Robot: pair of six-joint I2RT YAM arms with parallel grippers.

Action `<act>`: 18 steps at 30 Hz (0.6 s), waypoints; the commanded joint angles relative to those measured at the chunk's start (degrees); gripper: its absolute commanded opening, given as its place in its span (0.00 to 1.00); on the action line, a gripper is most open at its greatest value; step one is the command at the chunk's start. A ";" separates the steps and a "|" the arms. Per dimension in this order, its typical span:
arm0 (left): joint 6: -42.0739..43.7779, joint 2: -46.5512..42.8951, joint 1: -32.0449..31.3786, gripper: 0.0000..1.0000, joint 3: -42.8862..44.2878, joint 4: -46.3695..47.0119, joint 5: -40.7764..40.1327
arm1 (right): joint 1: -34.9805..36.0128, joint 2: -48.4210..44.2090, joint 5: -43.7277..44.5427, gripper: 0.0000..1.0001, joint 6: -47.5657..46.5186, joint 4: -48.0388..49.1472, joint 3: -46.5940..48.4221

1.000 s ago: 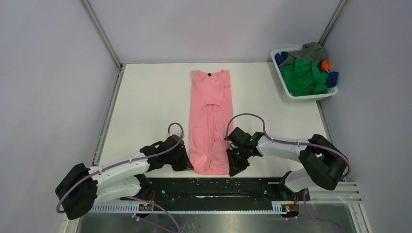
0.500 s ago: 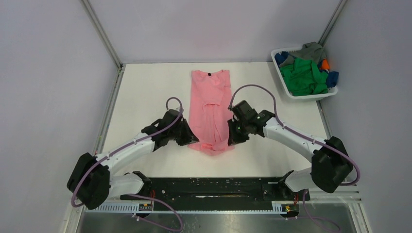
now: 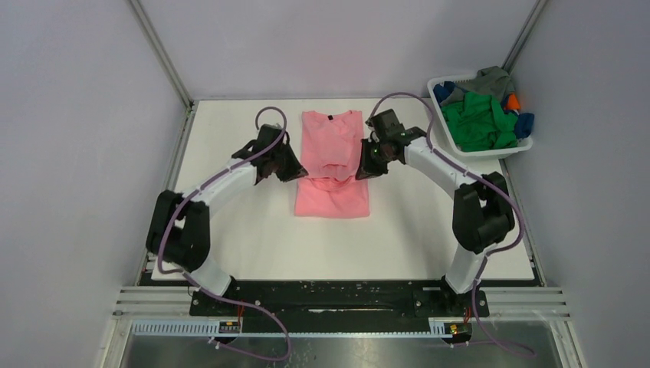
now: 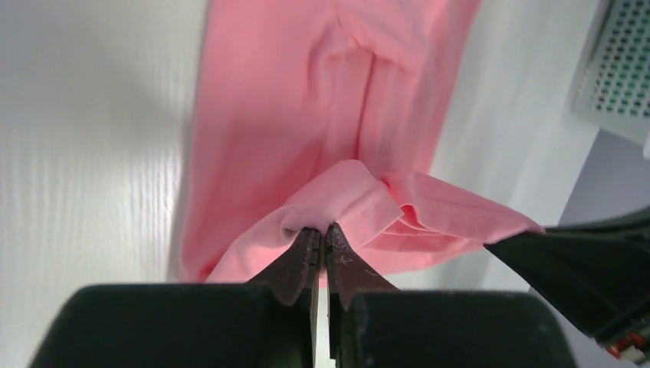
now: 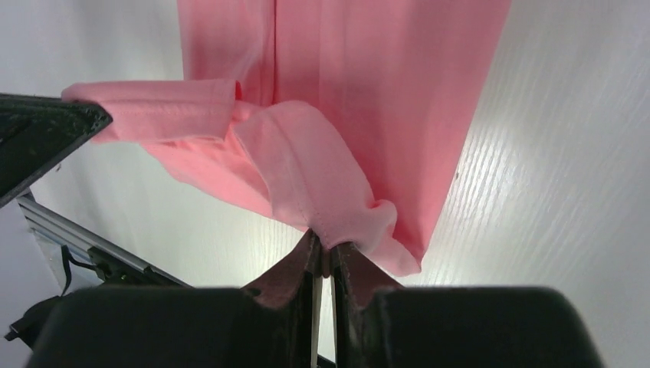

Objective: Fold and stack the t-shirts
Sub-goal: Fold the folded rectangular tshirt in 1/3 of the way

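Observation:
The salmon pink t-shirt (image 3: pixel 331 165) lies on the white table (image 3: pixel 230 215), folded lengthwise, collar at the far end. Its near half is lifted and doubled over toward the collar. My left gripper (image 3: pixel 293 172) is shut on the left bottom corner of the pink shirt (image 4: pixel 337 192), and my right gripper (image 3: pixel 362 170) is shut on the right bottom corner (image 5: pixel 322 184). Both hold the hem a little above the shirt's middle. The green t-shirt (image 3: pixel 479 123), a grey one (image 3: pixel 490 79), a blue one (image 3: pixel 524 124) and an orange one (image 3: pixel 512 100) lie heaped in the basket.
The white plastic basket (image 3: pixel 452 142) stands at the far right corner of the table; its perforated wall shows in the left wrist view (image 4: pixel 621 69). Grey walls close in the table on three sides. The black rail (image 3: pixel 337 295) runs along the near edge.
Both grippers have carried the shirt's bottom hem from the near edge toward the collar, lifting it off the table. The shirt's visible length has shortened to about half.

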 commanded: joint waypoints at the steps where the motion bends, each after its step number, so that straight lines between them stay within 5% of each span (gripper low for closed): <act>1: 3.47 6.56 3.04 0.00 6.41 -0.67 1.13 | -1.66 4.36 -2.69 0.14 -1.04 -1.73 6.18; 7: 5.60 15.76 5.15 0.04 15.17 -2.35 3.51 | -4.67 12.75 -2.79 0.20 -0.34 -1.30 12.76; 12: 6.39 23.57 7.64 0.26 24.53 -4.22 3.58 | -8.04 21.97 0.45 0.26 0.89 -0.71 21.64; 14: 6.45 26.28 8.80 0.48 28.48 -5.19 5.06 | -9.95 23.98 -1.50 0.36 3.05 -0.59 25.03; 15: 7.00 26.66 9.29 0.82 30.06 -6.27 5.89 | -10.59 23.82 -2.32 0.45 3.43 -0.78 25.63; 16: 7.85 26.35 9.37 0.97 31.20 -8.22 6.34 | -10.74 22.04 -2.46 0.54 2.29 -0.79 24.76; 18: 8.99 23.40 9.30 0.99 28.42 -8.43 6.31 | -10.59 17.50 -1.82 0.68 -0.42 0.95 19.71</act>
